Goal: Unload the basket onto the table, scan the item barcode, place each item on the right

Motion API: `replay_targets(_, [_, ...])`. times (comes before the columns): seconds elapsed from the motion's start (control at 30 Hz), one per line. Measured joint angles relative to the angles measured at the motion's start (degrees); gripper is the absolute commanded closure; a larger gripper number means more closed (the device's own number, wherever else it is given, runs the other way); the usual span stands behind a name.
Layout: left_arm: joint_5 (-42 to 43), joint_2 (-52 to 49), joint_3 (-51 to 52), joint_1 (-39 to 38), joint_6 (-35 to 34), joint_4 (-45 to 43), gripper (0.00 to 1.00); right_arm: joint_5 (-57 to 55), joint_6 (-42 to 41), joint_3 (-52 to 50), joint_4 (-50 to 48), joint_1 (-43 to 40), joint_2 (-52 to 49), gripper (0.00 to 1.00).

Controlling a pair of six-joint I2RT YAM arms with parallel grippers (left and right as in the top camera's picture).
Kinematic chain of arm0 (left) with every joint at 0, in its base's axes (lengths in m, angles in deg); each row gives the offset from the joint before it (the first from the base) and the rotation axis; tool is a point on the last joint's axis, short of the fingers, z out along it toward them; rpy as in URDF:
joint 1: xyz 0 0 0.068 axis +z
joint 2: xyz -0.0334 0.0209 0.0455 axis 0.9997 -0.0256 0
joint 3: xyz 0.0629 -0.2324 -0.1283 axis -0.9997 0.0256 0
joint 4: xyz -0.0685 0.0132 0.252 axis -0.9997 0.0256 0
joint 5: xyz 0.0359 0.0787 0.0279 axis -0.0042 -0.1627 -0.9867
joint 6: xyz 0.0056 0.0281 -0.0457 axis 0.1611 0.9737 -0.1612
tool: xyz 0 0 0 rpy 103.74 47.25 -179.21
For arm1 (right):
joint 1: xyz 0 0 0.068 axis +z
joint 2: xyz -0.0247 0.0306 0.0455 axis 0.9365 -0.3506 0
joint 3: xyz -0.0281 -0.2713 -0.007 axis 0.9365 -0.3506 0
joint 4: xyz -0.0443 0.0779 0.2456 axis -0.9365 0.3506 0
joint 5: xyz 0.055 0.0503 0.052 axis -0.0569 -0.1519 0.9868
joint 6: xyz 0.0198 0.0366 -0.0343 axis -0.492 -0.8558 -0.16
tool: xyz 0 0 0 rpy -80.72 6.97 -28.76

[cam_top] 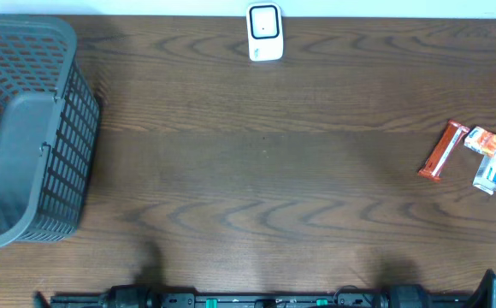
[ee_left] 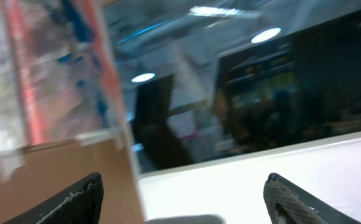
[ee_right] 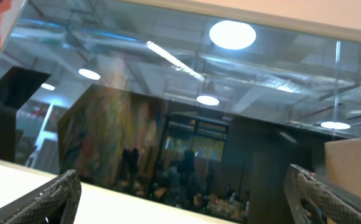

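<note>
The white barcode scanner (cam_top: 265, 32) stands at the table's far edge, in the middle. Three small items lie together at the right: an orange-red bar (cam_top: 443, 150), an orange and white packet (cam_top: 485, 139) and a white and blue box (cam_top: 495, 167). Both arms sit pulled back at the near edge, far from the items. My left gripper (ee_left: 183, 186) is open, its dark fingertips wide apart, with only the room behind them. My right gripper (ee_right: 182, 180) is open too and holds nothing. Both wrist views point up at the room, not at the table.
A large grey plastic basket (cam_top: 26, 128) takes up the left end of the table. The arms' base rail (cam_top: 256, 299) runs along the near edge. A dark arm part (cam_top: 488, 281) pokes up at the near right corner.
</note>
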Motion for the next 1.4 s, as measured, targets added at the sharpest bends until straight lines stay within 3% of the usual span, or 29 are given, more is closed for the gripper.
replay_targets(0.27, [6.1, 0.4, 2.6, 0.0, -1.5, 0.7, 0.17, -1.4, -3.9, -4.0, -1.3, -0.3, 8.5, 0.01])
replay_targets(0.57, [9.0, 6.0, 7.3, -1.3, -1.9, -0.6, 0.17, -2.1, -5.0, -8.8, -1.7, -4.0, 8.9, 0.01])
replay_targets(0.73, [8.1, 6.0, 7.9, -1.7, -1.9, -0.6, 0.18, -2.1, -5.2, -18.8, -8.5, -5.0, 8.9, 0.01])
replay_targets(0.9, [7.2, 6.0, 8.1, -1.7, -1.9, -0.6, 0.17, -2.1, -7.6, -29.5, -6.1, -5.0, 8.9, 0.01])
replay_targets(1.2, [7.1, 6.0, 8.1, -1.7, -1.9, -0.7, 0.17, -10.1, -23.3, -47.9, -16.1, -5.0, 8.5, 0.01])
replay_targets(1.4, [7.1, 6.0, 8.1, -1.7, -1.9, -1.4, 0.18, -13.8, -28.3, -58.6, -19.1, -5.0, 8.5, 0.01])
